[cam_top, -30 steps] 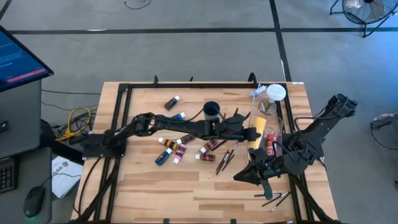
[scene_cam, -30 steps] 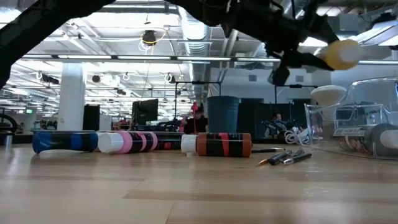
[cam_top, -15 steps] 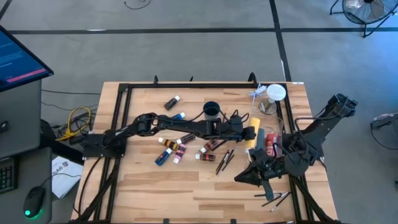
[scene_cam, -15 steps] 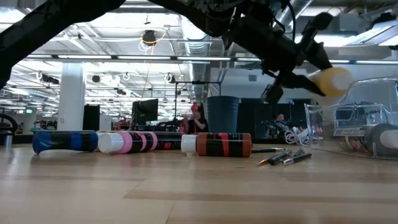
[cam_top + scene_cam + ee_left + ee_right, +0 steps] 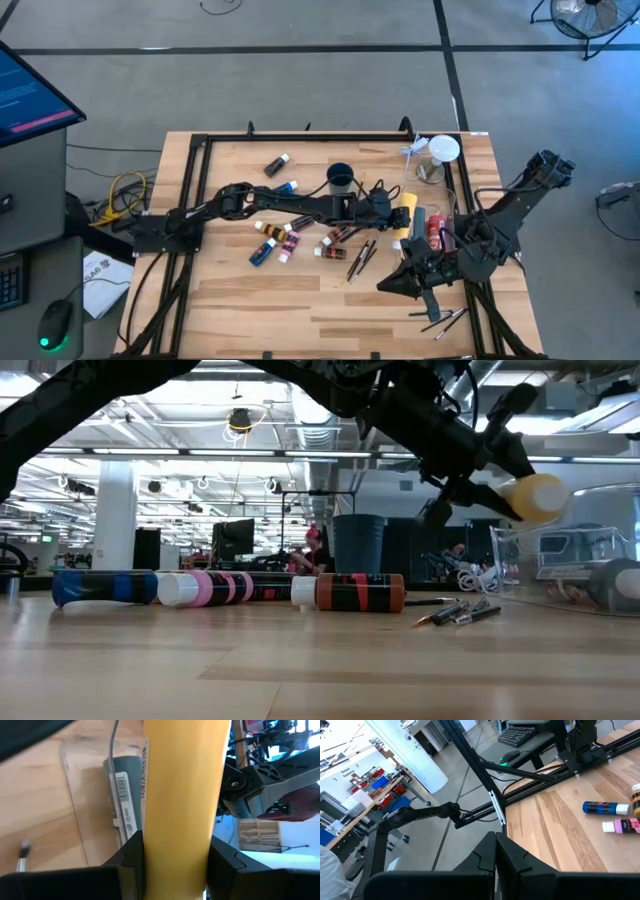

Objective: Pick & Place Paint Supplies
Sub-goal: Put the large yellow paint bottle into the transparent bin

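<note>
Left gripper: the left gripper (image 5: 392, 211) reached across the middle of the table (image 5: 300, 300) and was closed around the yellow bottle (image 5: 403, 211), with one finger (image 5: 131, 855) on each side of it.
Yellow bottle: it was lifted above the wood in the low view (image 5: 530, 497), just beside the clear bin (image 5: 432, 222) on the right side.
Clear bin: it already had a grey tube (image 5: 122, 795) with a barcode label and a red item inside.
Right gripper: the right gripper (image 5: 412, 281) waited near the front right part of the table, its fingers (image 5: 495, 855) pressed together, holding nothing.
Tubes on the table: a blue tube (image 5: 100, 587), a pink tube (image 5: 205, 588) and a red-brown tube (image 5: 350, 593) lay on their sides in a group left of the centre.
Brushes: some thin brushes (image 5: 360, 256) lay near the centre, others (image 5: 442, 320) near the front right corner.
Dark cup: it (image 5: 340, 178) stood behind the left arm.
</note>
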Robot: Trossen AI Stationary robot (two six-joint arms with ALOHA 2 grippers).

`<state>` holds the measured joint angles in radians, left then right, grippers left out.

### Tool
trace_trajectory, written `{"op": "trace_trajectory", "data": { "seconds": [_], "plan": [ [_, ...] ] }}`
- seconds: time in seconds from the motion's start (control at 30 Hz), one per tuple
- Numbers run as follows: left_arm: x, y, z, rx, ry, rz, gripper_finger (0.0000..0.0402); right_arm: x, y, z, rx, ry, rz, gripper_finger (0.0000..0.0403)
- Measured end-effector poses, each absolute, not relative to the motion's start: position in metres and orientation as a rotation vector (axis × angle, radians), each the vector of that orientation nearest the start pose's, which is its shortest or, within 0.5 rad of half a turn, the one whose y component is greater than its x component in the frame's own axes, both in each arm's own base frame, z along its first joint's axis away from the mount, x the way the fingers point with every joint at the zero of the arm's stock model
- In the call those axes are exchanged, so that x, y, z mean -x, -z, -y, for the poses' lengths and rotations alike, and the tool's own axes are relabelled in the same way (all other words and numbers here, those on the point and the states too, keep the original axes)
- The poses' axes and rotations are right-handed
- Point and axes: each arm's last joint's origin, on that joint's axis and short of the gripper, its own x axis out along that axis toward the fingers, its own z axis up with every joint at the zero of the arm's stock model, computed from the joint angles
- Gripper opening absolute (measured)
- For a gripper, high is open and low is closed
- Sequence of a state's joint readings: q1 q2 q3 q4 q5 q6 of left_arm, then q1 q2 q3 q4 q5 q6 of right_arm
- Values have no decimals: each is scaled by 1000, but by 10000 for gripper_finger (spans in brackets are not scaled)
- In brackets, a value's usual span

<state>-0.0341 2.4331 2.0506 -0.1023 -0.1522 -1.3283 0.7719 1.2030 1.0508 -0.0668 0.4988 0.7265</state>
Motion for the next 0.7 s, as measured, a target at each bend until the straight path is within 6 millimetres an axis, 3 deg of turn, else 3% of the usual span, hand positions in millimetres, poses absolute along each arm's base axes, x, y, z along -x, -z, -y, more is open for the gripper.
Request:
{"op": "trace_trajectory", "data": {
  "seconds": [0.37,0.7],
  "plan": [
    [-557,-193,18,1269,-377,-345,112,-202,-352,-176,-592,-192,-263,0],
    [-559,-235,3,1288,-299,-253,112,-204,-351,-167,-669,-121,-279,0]
  ]
}}
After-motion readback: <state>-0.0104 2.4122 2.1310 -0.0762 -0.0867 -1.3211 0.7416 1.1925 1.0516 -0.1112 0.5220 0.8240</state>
